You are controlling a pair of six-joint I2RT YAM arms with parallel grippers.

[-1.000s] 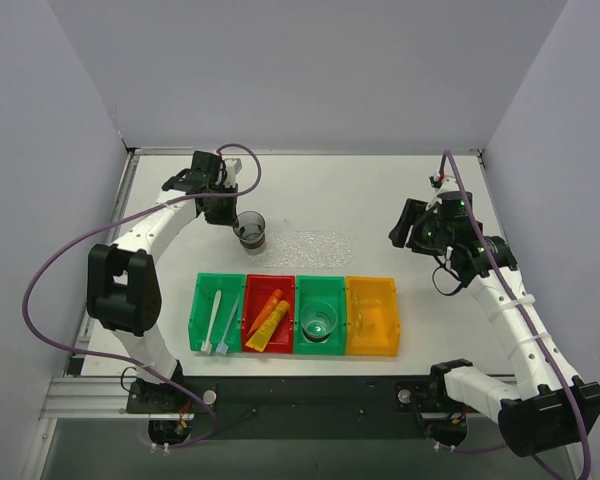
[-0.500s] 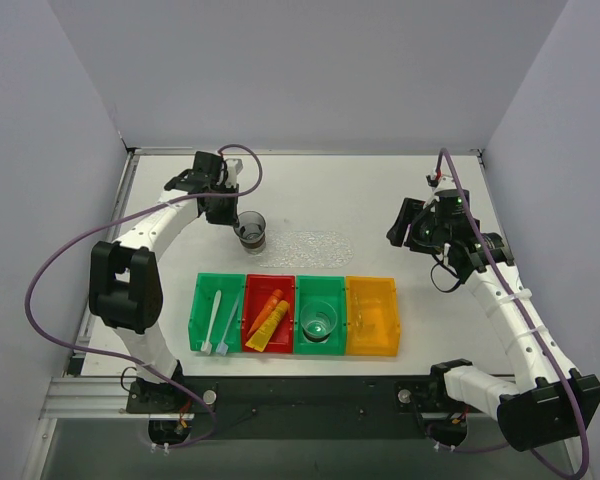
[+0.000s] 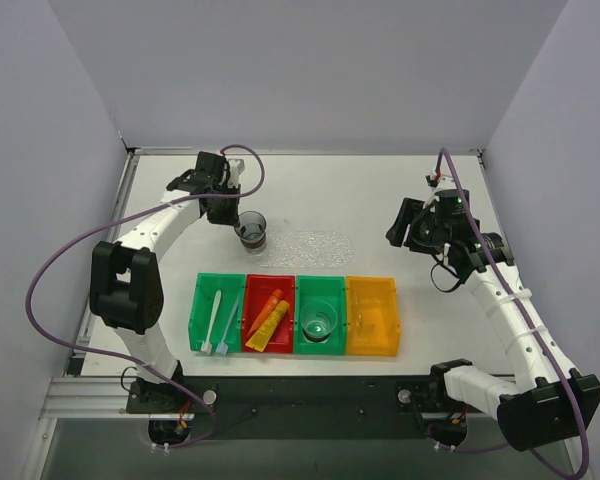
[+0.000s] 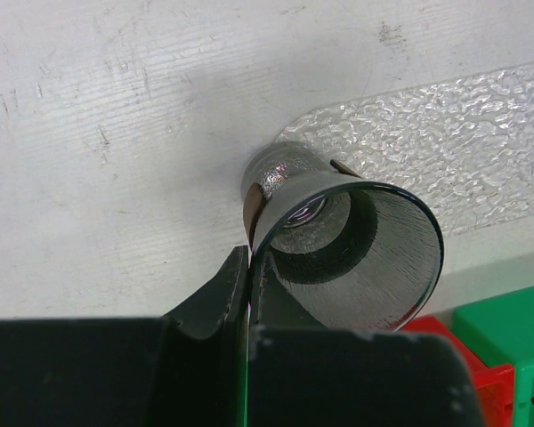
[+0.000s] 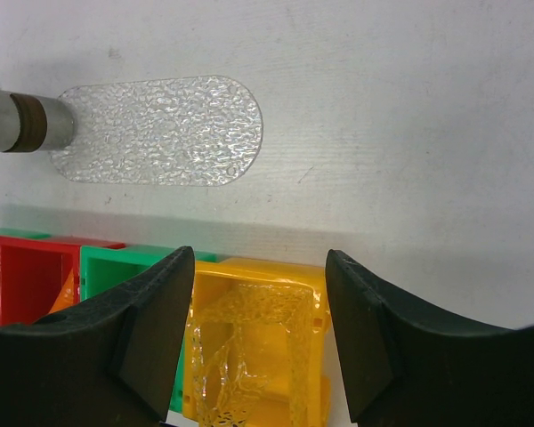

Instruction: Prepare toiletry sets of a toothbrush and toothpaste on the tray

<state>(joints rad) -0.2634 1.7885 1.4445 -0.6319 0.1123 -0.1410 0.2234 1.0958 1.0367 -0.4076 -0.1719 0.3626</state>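
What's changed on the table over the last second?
Very little: the right gripper edged slightly left, open and empty. The left gripper stays shut on the rim of the clear cup, which sits at the left end of the tray. The toothbrushes, tubes and bins have not moved.

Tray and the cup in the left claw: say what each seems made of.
Tray: likely clear plastic, possibly glass; the table shows through and its pebbled surface glints. Cup, pinched at the rim by the left claw: probably thin clear plastic, smooth and glossy, slightly smoky.
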